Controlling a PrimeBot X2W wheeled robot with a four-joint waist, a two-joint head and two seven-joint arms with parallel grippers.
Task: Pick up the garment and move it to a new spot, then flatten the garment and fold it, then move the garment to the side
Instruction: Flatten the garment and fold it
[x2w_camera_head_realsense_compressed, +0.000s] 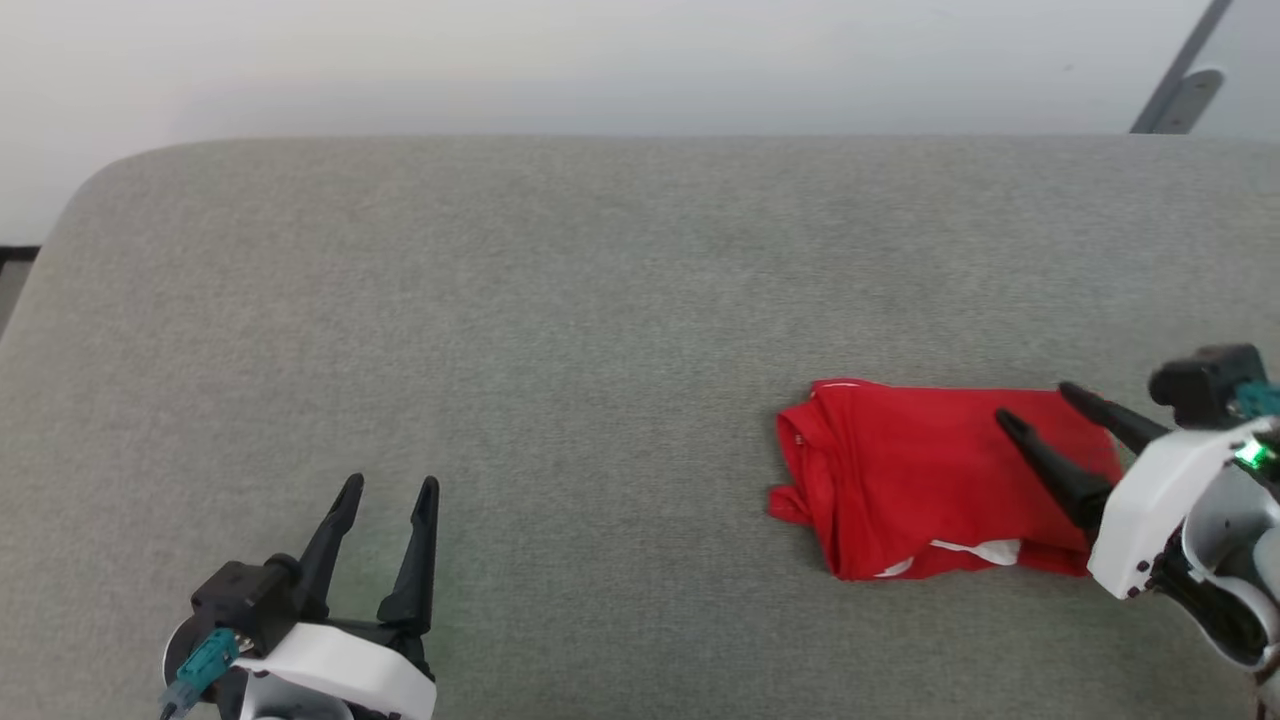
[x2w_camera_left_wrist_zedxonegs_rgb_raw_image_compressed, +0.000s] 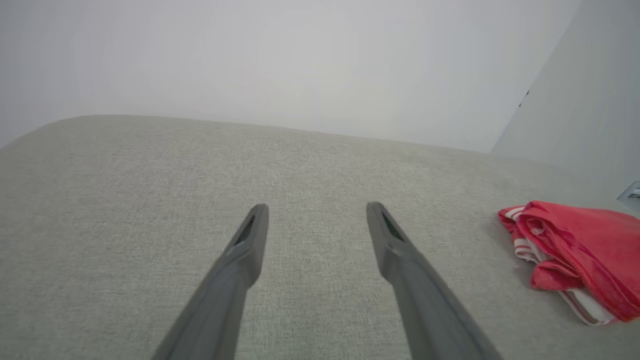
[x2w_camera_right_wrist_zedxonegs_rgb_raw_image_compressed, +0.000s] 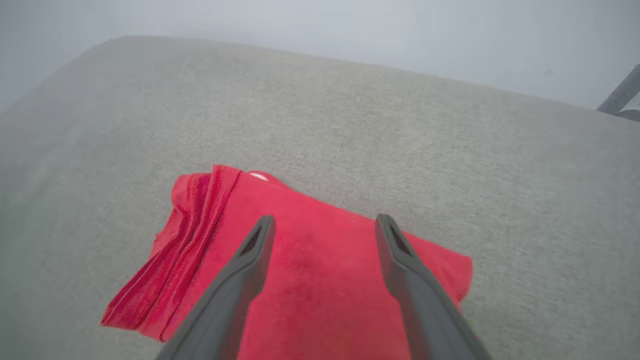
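Item: the garment (x2w_camera_head_realsense_compressed: 930, 480), folded into a mostly red bundle with a sliver of white at its lower edge, lying on the grey fabric surface (x2w_camera_head_realsense_compressed: 560, 300) at the right of the head view, just below mid-height. My right gripper (x2w_camera_head_realsense_compressed: 1035, 402): at the right edge of that frame, fingers spread wide with nothing between them, tips over the bundle's right end; whether they touch the cloth I cannot tell. My left gripper (x2w_camera_head_realsense_compressed: 391, 483): lower left of the frame, jaws likewise wide and empty, well apart from the garment.
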